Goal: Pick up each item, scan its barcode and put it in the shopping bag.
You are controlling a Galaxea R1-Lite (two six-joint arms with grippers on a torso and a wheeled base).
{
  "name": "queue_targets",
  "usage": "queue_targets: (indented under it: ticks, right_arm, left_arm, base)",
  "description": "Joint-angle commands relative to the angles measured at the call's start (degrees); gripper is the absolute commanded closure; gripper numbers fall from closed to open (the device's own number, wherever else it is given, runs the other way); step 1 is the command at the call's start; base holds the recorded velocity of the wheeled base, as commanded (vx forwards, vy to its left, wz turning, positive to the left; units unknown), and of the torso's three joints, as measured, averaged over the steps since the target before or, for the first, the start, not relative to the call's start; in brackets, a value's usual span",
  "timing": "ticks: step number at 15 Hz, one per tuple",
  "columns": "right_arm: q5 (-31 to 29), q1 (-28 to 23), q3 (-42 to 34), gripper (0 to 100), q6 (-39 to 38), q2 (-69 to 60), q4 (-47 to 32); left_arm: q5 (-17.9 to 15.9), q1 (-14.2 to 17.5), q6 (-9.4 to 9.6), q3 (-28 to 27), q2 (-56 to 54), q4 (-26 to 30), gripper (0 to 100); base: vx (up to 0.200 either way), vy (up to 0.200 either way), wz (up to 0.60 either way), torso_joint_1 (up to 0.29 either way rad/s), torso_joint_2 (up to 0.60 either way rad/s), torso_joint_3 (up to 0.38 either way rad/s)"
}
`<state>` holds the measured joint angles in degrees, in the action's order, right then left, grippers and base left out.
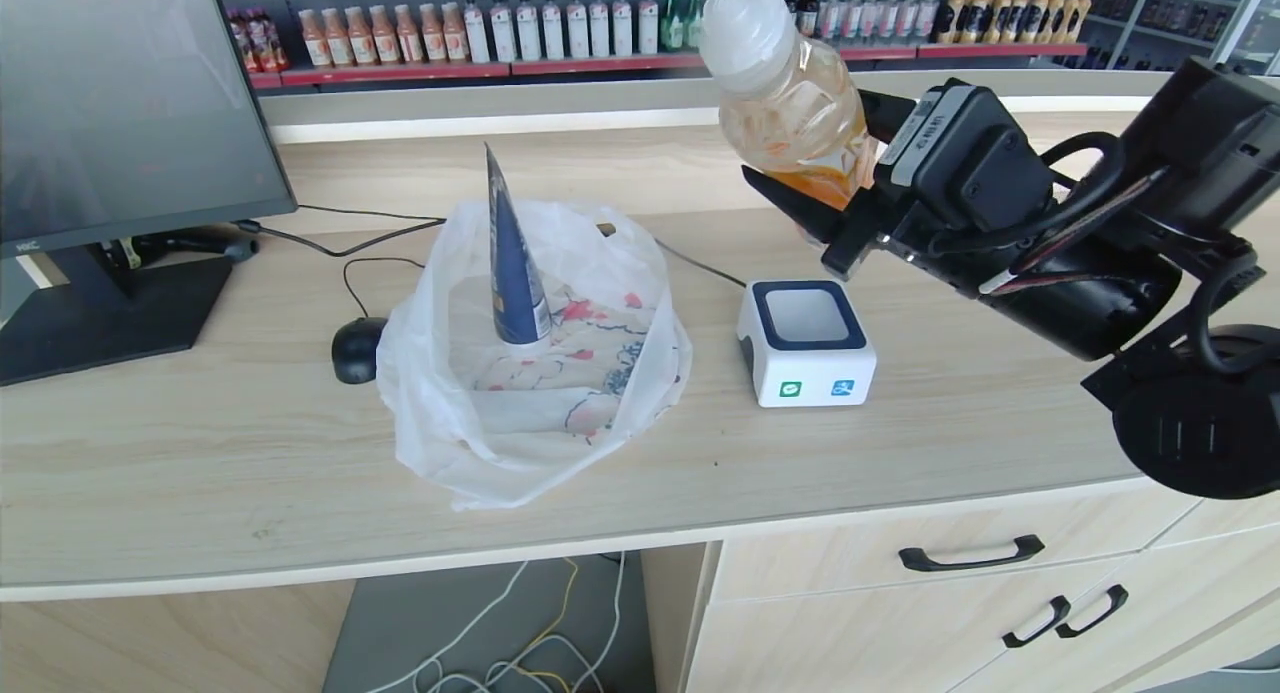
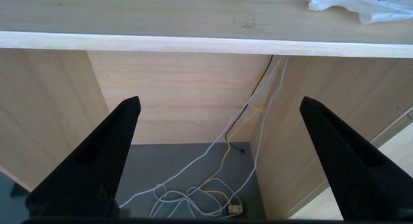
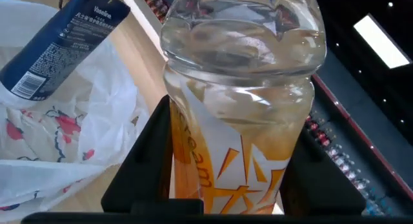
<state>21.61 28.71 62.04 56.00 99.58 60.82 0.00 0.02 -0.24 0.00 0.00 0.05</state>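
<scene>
**Bottle held up for scanning, tube already bagged**

Nearest, the left gripper (image 2: 219,166) is held in front of the counter edge (image 2: 193,40), above the height of its top, its jaws spread wide with nothing between them; loose cables (image 2: 213,185) are seen on the floor beyond it.

Farther out, the right gripper (image 1: 820,153) is clenched on the bottle (image 1: 785,93), which is raised off the counter and tilted, cap uppermost. The scanner (image 1: 806,343) sits below this gripper and a little toward the robot. The bag (image 1: 430,393) lies open to the gripper's left, past the scanner, with the tube (image 1: 512,263) standing in it.

The scanning of the bottle is judged to be the step in hand. For the next move, the bottle would need to be lowered and turned so that its barcode faces the scanner window. Which side carries the barcode cannot be told. A carry leftward over the bag mouth would follow.

The scanner's place under the gripper is supplied by the head view. The right wrist view adds the grip itself: the jaws are pressed on either side of the bottle's (image 3: 242,88) orange-printed label. The left gripper's idle, released state is given by the left wrist view.
</scene>
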Motion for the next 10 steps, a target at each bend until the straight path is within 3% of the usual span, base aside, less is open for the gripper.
queue_targets:
  ticks: [1,7,10]
  right_arm:
    - [3.1,-1.7,-0.1,100,0.9,0.8,0.0]
    - [10.0,-1.7,-0.6,100,6.0,3.4,0.0]
    - [10.3,-1.8,-5.7,100,10.9,2.9,0.0]
  left_arm:
    - [0.0,0.1,-0.02,0.0,0.0,0.0,0]
    - [0.0,0.0,-0.02,0.0,0.0,0.0,0]
    - [0.0,0.0,-0.02,0.0,0.0,0.0,0]
  base:
    - [0.0,0.0,0.0,0.0,0.0,0.0]
    - [0.0,0.0,0.0,0.0,0.0,0.0]
    - [0.0,0.0,0.0,0.0,0.0,0.0]
